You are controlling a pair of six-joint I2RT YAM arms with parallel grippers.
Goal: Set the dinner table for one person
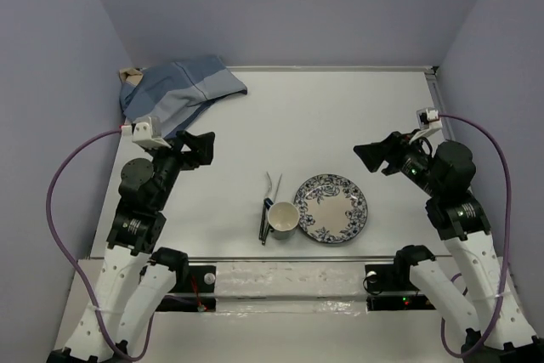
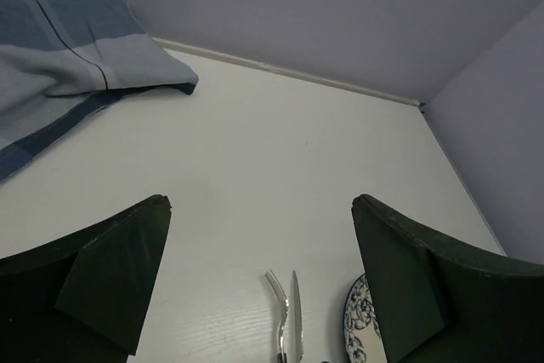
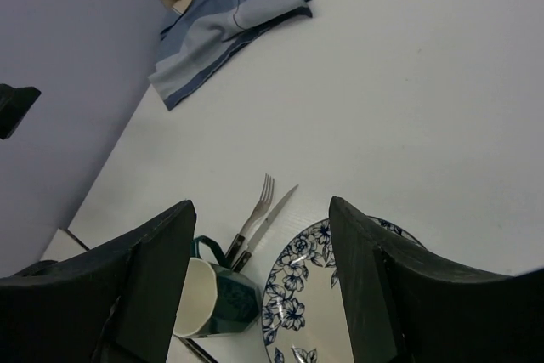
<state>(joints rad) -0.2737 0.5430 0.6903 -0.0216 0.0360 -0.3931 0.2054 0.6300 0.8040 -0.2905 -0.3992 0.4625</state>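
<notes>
The white dinner table [image 1: 289, 116] holds a blue floral plate [image 1: 331, 207] near the front middle. A mug [image 1: 282, 218], dark green outside and cream inside, stands upright left of the plate, over the handles of a fork [image 1: 269, 189] and a knife [image 1: 276, 189]. In the right wrist view the plate [image 3: 310, 303], mug [image 3: 212, 299], fork [image 3: 259, 201] and knife [image 3: 274, 210] show between the jaws. My left gripper [image 1: 197, 147] is open and empty, left of the cutlery. My right gripper [image 1: 374, 157] is open and empty, above the plate's right side.
A blue-and-grey striped cloth placemat [image 1: 178, 91] lies crumpled at the table's back left corner, also in the left wrist view [image 2: 59, 65]. Purple walls close the table on three sides. Cables loop beside both arms.
</notes>
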